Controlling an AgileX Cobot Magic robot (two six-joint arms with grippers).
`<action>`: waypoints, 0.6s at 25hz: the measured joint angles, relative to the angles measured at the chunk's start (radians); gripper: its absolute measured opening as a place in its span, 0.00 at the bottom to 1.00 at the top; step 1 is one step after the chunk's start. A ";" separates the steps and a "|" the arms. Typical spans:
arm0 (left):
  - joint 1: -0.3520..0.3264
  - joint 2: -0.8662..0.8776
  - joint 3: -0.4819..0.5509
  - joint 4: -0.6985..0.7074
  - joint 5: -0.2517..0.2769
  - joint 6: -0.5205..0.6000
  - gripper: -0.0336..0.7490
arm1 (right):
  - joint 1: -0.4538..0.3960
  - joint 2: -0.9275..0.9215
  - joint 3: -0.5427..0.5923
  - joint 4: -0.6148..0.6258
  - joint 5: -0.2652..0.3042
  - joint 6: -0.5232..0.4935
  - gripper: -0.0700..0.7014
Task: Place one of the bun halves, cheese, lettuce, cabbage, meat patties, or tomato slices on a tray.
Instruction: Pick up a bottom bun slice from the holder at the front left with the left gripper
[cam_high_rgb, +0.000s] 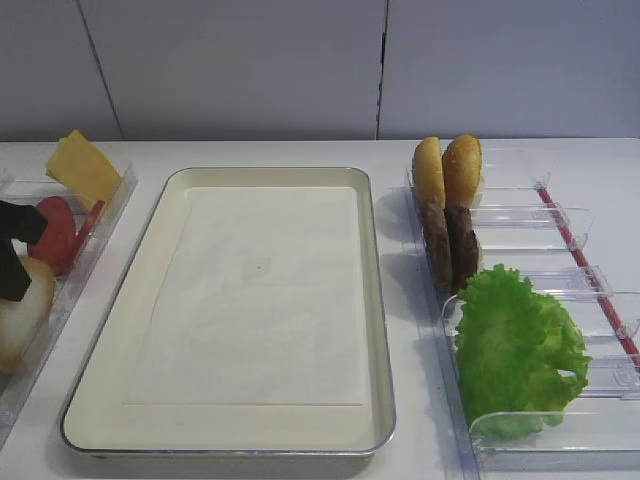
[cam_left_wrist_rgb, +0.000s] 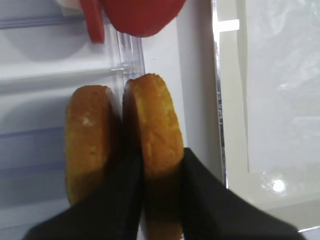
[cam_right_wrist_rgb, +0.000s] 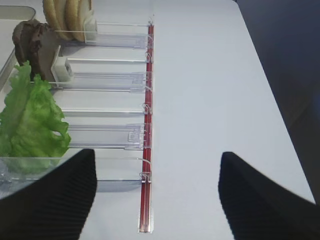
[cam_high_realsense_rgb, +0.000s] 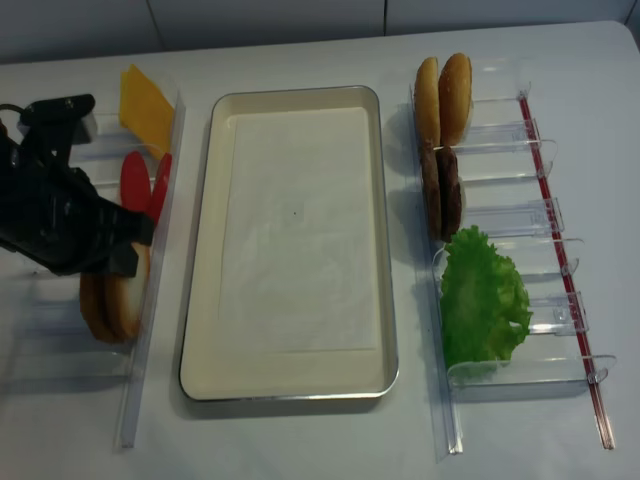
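Left hand (cam_left_wrist_rgb: 160, 175) clamped across bun (cam_left_wrist_rgb: 155, 125) faces | likely light, spongy (crushable), so rim-deep, gentle | right hand (cam_right_wrist_rgb: 155, 195) open, idle | tray (cam_high_realsense_rgb: 205, 250) bare.

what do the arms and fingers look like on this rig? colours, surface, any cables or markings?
Left gripper: matte black, blocky housing with angular edges, a square-cornered bracket on top at its back end. Its fingers are flat, black and taper to the tips. The right gripper's fingers are black too, with a fine ribbed texture on the surface. No markings or labels show; a thin dark cable may run at the left edge, hard to tell.
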 joint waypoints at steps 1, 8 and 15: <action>0.000 0.000 0.000 0.000 0.000 0.000 0.23 | 0.000 0.000 0.000 0.000 0.000 0.000 0.80; 0.000 -0.014 0.000 0.000 0.009 0.000 0.22 | 0.000 0.000 0.000 0.000 0.000 0.000 0.80; 0.000 -0.073 -0.092 -0.025 0.074 -0.002 0.21 | 0.000 0.000 0.000 0.000 0.000 0.000 0.80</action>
